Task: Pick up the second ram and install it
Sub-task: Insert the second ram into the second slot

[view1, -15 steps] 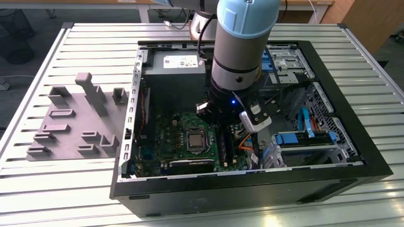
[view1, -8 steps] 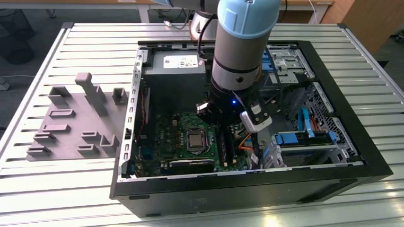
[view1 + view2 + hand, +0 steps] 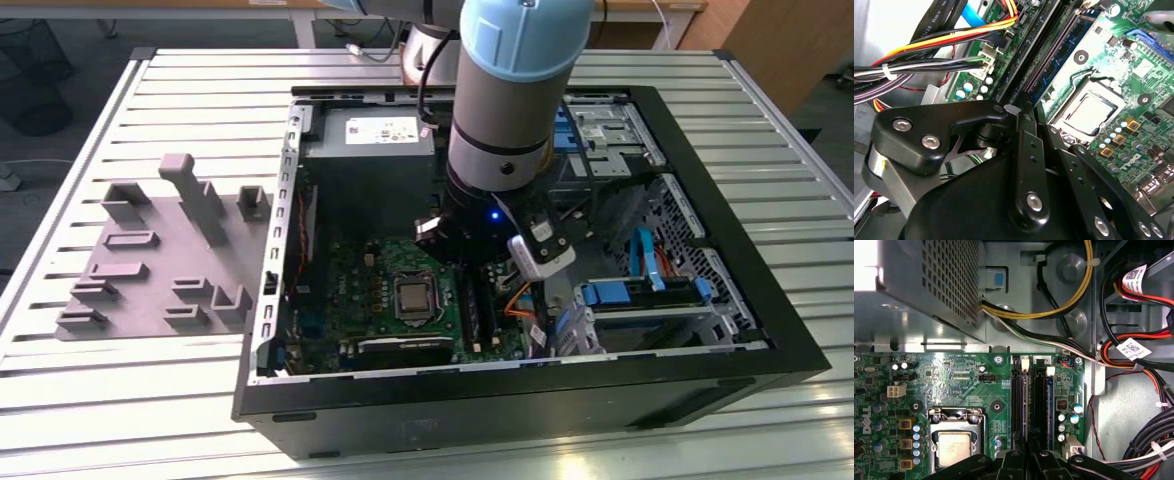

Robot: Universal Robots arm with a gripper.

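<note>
Gripper (image 3: 1029, 460) lowered inside the open computer case (image 3: 747, 345), its narrowly set fingers apparently pinching the second ram (image 3: 1049, 405) at the motherboard's memory slots (image 3: 1019, 405); seating well calls for keeping the stick square to its slot

One open black computer case (image 3: 534, 400) sits on one slatted metal bench (image 3: 134, 400). One green motherboard (image 3: 964, 385) carries one silver square processor (image 3: 956, 447) and four long black memory slots (image 3: 1017, 405). One grey plastic fixture tray (image 3: 147, 265) lies beside the case.
</note>
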